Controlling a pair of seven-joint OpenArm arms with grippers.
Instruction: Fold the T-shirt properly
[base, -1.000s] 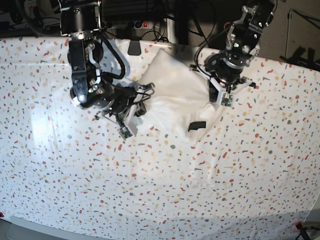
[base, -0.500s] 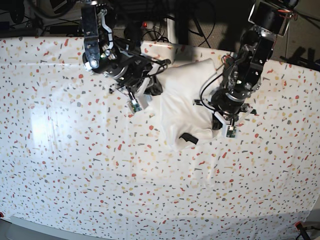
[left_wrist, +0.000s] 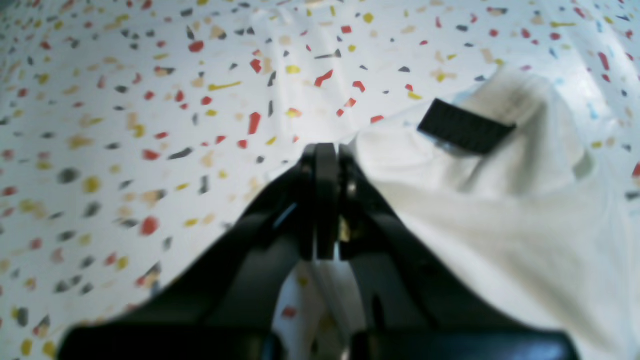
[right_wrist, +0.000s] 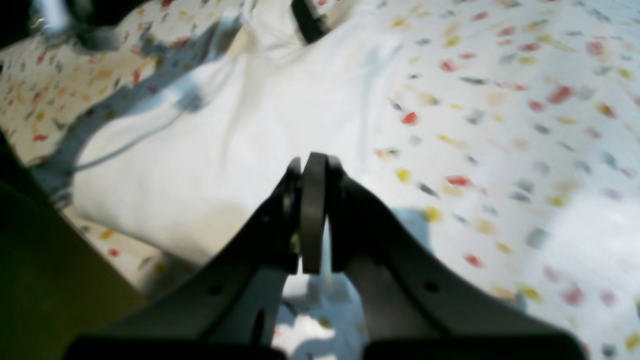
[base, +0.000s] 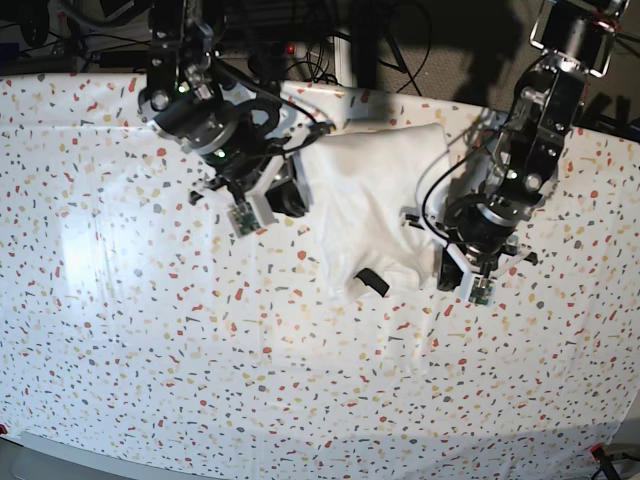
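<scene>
The T-shirt (base: 375, 190) lies as a plain white bundle at the table's middle back, its print hidden. Its black tag (base: 372, 282) sticks out at the near edge. My left gripper (base: 455, 262) is shut at the shirt's near right corner. In the left wrist view the cloth (left_wrist: 500, 225) runs up to the closed gripper (left_wrist: 325, 150), with the tag (left_wrist: 465, 126) just beyond. My right gripper (base: 287, 198) is shut at the shirt's left edge. In the right wrist view it (right_wrist: 312, 162) sits over the cloth's (right_wrist: 225, 125) border.
The white speckled tablecloth (base: 150, 350) covers the whole table and is wrinkled in front of the shirt (base: 420, 340). Cables and dark equipment (base: 320, 50) crowd the far edge behind both arms.
The left arm has moved toward the front, and the right arm has swung up and back. The shirt has shifted and turned between them, its tag staying at the near edge.
</scene>
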